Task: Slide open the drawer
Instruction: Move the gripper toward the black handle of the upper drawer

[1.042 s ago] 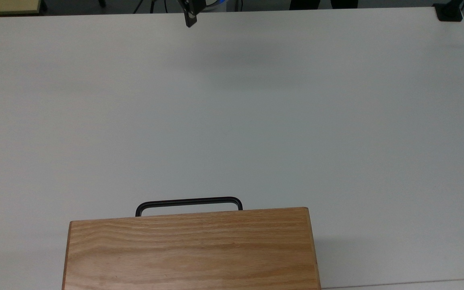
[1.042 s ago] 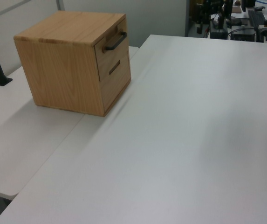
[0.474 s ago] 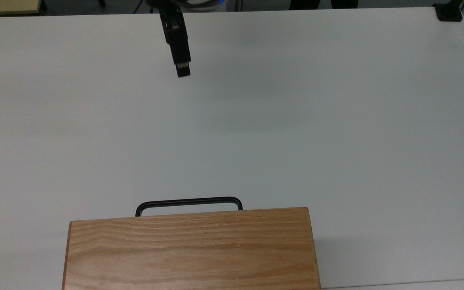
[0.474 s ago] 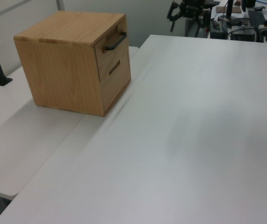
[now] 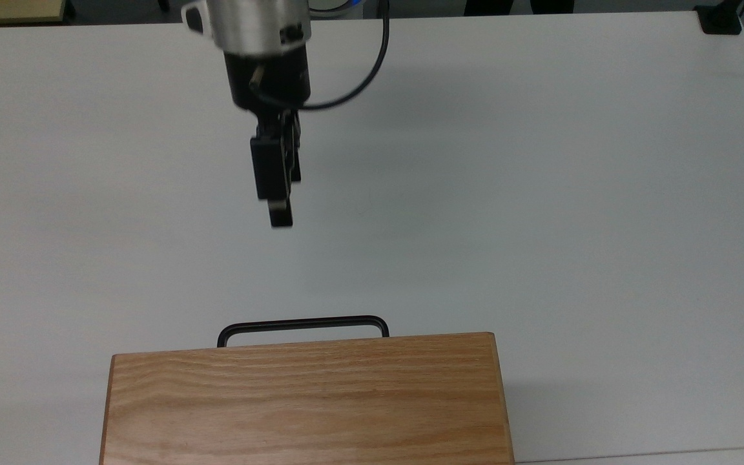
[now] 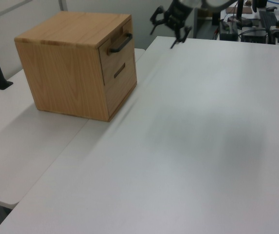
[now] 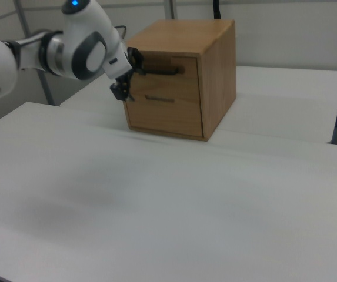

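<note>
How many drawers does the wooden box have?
2. The top drawer has the black handle; the lower drawer sits right under it with a small dark slot. More could hide on unseen sides.

- The cabinet (image 5: 307, 397) is light oak-look wood, its top showing a clear wavy grain with a smooth matt finish.
- The drawer (image 7: 167, 76) front is the same pale wood.
- Its handle (image 5: 303, 324) is thin black metal, faintly glossy.
- The surface (image 5: 540, 194) is smooth, matt white.
- My wrist housing (image 5: 252, 22) is brushed silver metal; my arm shell (image 7: 80, 44) is glossy white plastic.
</note>
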You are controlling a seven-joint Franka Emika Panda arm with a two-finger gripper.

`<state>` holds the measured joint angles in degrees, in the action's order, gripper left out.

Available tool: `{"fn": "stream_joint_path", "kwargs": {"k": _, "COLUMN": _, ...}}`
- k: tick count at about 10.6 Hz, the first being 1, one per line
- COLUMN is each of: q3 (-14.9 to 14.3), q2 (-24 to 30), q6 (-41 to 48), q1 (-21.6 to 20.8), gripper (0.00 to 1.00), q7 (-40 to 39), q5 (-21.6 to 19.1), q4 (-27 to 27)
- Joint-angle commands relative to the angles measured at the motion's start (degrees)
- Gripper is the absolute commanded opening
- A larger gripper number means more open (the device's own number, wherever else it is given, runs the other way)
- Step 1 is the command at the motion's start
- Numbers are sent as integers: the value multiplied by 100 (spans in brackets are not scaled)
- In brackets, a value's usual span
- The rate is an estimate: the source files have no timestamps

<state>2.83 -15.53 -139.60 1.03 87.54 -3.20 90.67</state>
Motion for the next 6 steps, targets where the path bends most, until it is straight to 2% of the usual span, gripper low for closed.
{"fn": "stream_joint_path", "kwargs": {"k": 1, "q3": -46, "q2": -485, "q6": -1450, "q1": -191, "gripper": 100, "q7": 272, "q5": -49, "q4": -269}}
{"fn": "stream_joint_path", "kwargs": {"k": 3, "q3": -81, "q2": -765, "q6": -2252, "q1": -357, "gripper": 100, "q7": 272, "q5": -49, "q4": -269}}
{"fn": "stream_joint_path", "kwargs": {"k": 4, "q3": -81, "q2": -906, "q6": -2595, "q1": -358, "gripper": 95, "q7": 281, "q5": -49, "q4": -269}}
{"fn": "stream_joint_path", "kwargs": {"k": 6, "q3": -81, "q2": -1170, "q6": -3333, "q1": -358, "gripper": 93, "q7": 298, "q5": -58, "q4": -287}}
